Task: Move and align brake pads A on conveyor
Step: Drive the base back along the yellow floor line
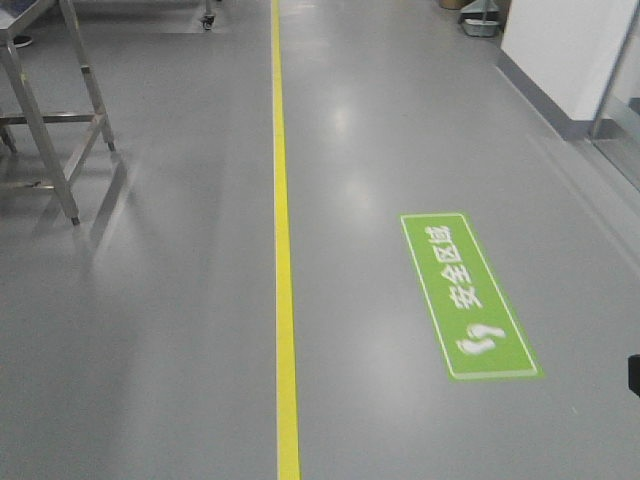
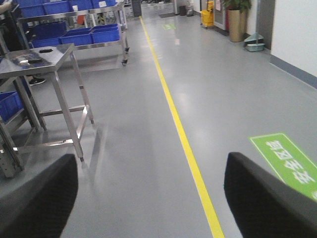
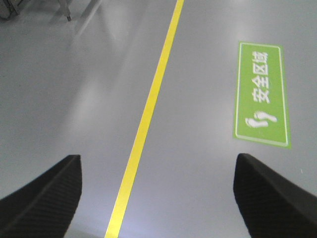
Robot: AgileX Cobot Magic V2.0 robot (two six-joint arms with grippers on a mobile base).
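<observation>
The conveyor is out of view in every frame. On the steel table [image 2: 37, 57] at the far left of the left wrist view lie dark flat shapes [image 2: 30, 60], too small to tell whether they are brake pads. My left gripper [image 2: 151, 193] is open and empty, its black fingers [image 2: 39, 198] wide apart above bare floor. My right gripper [image 3: 156, 191] is open and empty too, its ribbed fingers [image 3: 44, 198] spread over the floor. Neither gripper shows in the front view.
Grey floor with a yellow line [image 1: 285, 300] running away from me and a green floor sign [image 1: 468, 295] to its right. Steel table legs [image 1: 55, 130] stand at the left. A steel rack with blue bins [image 2: 79, 32] stands behind. A white wall [image 1: 560, 50] is at the right.
</observation>
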